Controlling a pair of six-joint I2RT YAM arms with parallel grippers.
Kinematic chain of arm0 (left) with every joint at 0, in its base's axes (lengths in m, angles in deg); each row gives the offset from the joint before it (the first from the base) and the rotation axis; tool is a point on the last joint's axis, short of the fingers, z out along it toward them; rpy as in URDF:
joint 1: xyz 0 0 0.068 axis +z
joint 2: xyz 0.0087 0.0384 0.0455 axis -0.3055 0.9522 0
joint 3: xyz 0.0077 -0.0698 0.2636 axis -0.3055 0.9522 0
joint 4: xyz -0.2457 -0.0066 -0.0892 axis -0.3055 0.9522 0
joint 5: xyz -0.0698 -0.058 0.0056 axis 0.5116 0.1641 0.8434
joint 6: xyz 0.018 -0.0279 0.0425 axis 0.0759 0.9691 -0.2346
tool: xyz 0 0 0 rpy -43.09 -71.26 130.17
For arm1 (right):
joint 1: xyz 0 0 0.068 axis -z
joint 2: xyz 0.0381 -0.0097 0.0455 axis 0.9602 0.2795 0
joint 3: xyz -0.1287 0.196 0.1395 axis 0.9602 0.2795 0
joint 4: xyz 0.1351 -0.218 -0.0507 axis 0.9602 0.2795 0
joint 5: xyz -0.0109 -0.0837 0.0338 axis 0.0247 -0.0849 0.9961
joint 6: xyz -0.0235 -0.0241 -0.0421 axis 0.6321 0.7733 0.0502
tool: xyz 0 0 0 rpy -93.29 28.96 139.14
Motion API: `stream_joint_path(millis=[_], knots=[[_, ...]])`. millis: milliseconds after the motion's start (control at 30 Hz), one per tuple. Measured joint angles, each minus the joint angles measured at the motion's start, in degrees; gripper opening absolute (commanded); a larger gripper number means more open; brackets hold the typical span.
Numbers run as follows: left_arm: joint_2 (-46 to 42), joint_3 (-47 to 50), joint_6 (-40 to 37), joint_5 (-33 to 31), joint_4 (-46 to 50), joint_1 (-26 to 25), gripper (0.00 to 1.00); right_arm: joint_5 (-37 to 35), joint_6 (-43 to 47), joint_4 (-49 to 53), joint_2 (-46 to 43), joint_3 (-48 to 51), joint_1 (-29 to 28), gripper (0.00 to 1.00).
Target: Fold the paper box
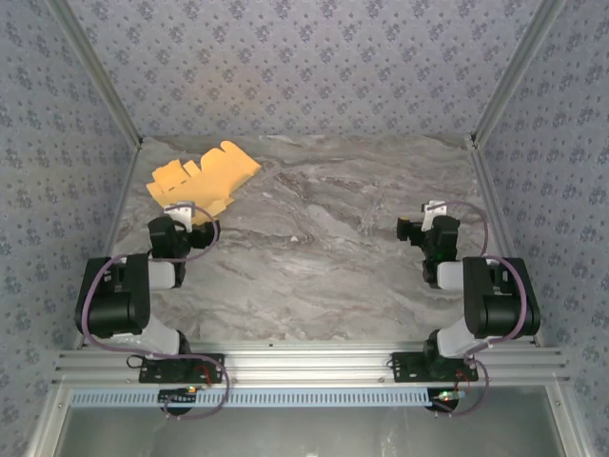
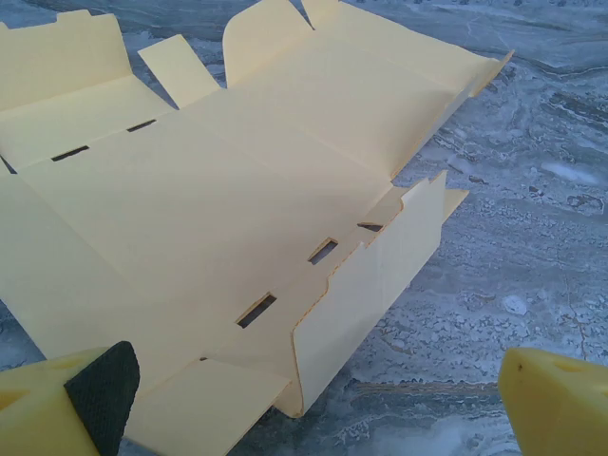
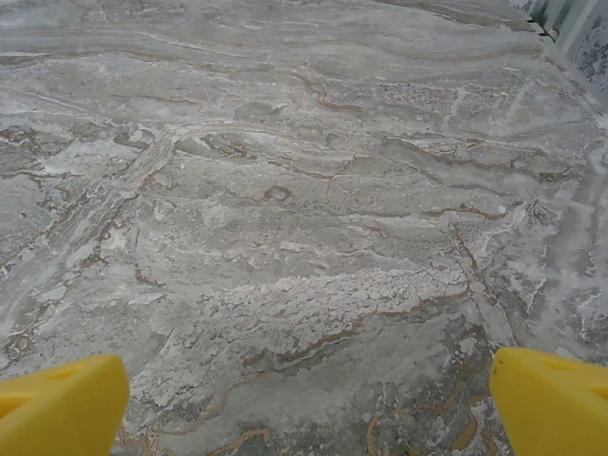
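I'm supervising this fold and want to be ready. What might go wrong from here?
1. The paper box lies unfolded on the smooth marble table; a push from the open left tool may slide the card instead of creasing it.
2. The right tool, open, hangs far across the table, so nothing pins the sheet.
3. One side flap stands up near the left tool and could get crumpled.

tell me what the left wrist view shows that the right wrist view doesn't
Left wrist: the paper box, a flat die-cut sheet with slots along its creases and one side flap tilted up, just beyond the open left gripper. Right wrist: the open right gripper over the marble table, plus a frame rail at the top right corner. Shared: that marble surface, and yellow fingers spread wide at the bottom corners.
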State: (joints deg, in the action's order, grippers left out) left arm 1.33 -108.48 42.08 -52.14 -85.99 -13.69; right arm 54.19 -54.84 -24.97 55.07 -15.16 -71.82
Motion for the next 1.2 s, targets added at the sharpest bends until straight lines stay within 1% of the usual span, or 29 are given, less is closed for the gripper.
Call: stream_joint_path(millis=[900, 1000, 1100, 1200], knots=[[-0.26, -0.20, -0.02, -0.31, 0.83, -0.09, 0.99, 1.01, -0.48, 0.44, -0.28, 0.00, 0.70, 1.00], [-4.33, -3.08, 0.02, -0.90, 10.91, -0.66, 0.99, 0.33, -1.38, 5.95, -5.60, 0.00, 1.18, 1.00], [-11.63, -10.40, 0.83, -1.84, 24.13, -1.97, 0.99, -0.83, -2.19, 13.79, -17.88, -0.59, 1.16, 1.00], [-18.16, -19.37, 4.68, -4.07, 35.52, -2.84, 0.99, -2.08, -4.04, 20.76, -30.62, -3.30, 1.01, 1.00]])
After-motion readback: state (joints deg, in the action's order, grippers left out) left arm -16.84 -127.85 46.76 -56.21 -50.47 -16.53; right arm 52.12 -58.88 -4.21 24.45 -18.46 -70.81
